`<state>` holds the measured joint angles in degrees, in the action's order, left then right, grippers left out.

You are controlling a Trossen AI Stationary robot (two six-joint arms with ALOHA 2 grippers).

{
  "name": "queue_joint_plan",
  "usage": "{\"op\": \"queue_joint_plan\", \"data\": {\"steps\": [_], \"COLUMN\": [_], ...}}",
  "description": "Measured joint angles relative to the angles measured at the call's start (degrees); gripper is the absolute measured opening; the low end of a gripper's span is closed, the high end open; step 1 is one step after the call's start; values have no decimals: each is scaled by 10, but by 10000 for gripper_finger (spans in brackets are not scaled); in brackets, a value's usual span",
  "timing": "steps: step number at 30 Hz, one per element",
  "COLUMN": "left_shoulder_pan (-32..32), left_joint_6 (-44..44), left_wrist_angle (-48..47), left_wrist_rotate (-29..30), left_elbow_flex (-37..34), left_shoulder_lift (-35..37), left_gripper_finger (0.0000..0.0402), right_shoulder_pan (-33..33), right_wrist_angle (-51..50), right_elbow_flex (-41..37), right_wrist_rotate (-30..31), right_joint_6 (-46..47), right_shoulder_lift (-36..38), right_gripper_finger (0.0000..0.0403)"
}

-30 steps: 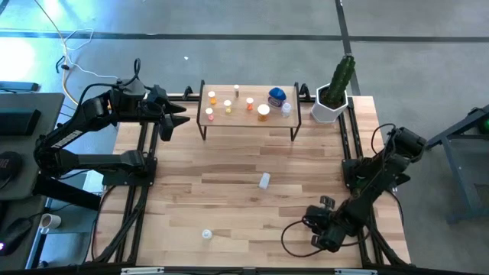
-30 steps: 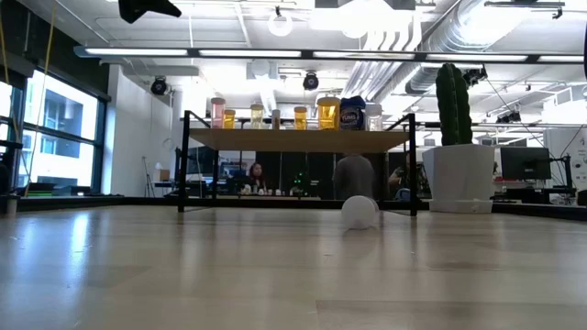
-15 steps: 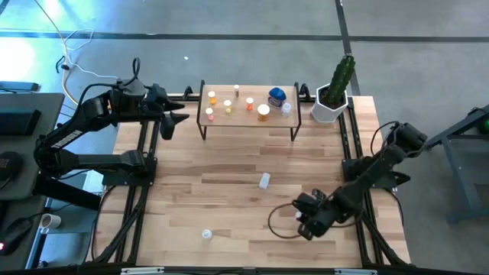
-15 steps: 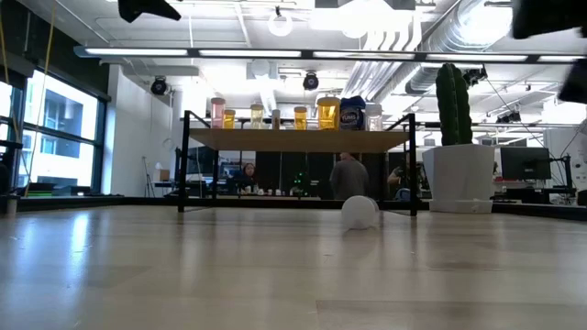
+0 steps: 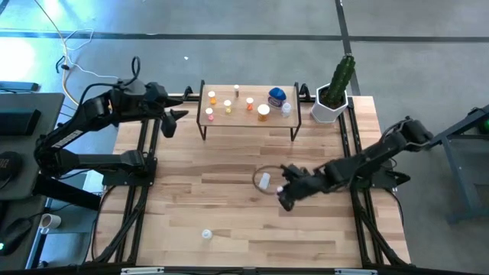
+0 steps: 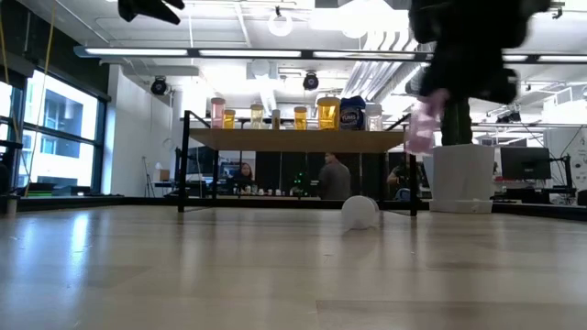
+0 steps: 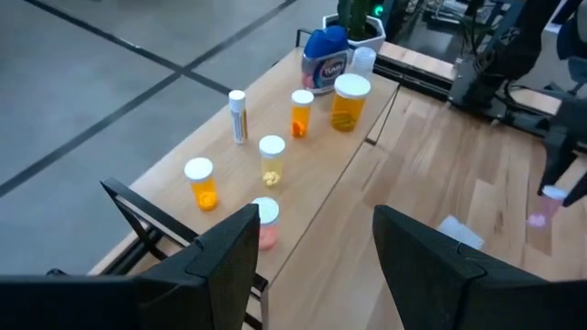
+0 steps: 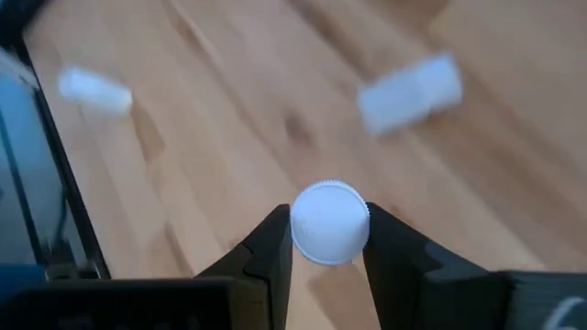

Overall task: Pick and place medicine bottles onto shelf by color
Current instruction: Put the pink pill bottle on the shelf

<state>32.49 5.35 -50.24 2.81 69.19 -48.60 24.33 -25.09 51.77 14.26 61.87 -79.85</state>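
Observation:
The shelf (image 5: 248, 107) stands at the table's far middle and carries several small bottles, mostly orange, and one larger blue bottle (image 5: 276, 95). My right gripper (image 5: 282, 191) is over the table's middle, shut on a small pinkish bottle (image 6: 420, 128) with a white cap (image 8: 330, 222). A white bottle (image 5: 264, 181) lies on its side on the table just left of that gripper. Another small bottle (image 5: 206, 234) is on the table near the front edge. My left gripper (image 7: 316, 243) is open and empty, raised by the shelf's left end. My right gripper pinches the small bottle between its two fingers (image 8: 385, 247), one on each side just at the white cap (image 8: 330, 222). The cap end faces back toward the wrist. The bottle is lifted clear of the table and points down below the fingers, a little tilted (image 6: 420, 128).
A white pot with a green cactus (image 5: 334, 95) stands at the far right, beside the shelf. The wood between the shelf and the table's near edge is bare but for two white bottles. People move in the room beyond the table.
My right gripper has gone from the table's near right corner toward the left and far edges, to the table's middle beside the lying white bottle. It has carried the small bottle with it.

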Motion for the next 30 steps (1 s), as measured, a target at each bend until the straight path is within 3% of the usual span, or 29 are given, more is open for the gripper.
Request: {"op": "queue_joint_plan", "data": {"steps": [6, 16, 30], "left_shoulder_pan": [0, 0, 0], "left_joint_6": [-10, -30, -41], "left_wrist_angle": [0, 0, 3], "left_wrist_rotate": [-1, -2, -2], "left_elbow_flex": [0, 0, 0], "left_shoulder_lift": [-10, -19, -24], "left_gripper_finger": [204, 204, 204], "right_shoulder_pan": [-74, -191, -327], "right_wrist_angle": [51, 29, -146], "right_elbow_flex": [3, 101, 262], "right_wrist_rotate": [-2, 6, 1], "right_joint_6": [-57, -188, -299], "right_shoulder_lift": [17, 17, 16], "right_gripper_finger": [95, 95, 95]}}
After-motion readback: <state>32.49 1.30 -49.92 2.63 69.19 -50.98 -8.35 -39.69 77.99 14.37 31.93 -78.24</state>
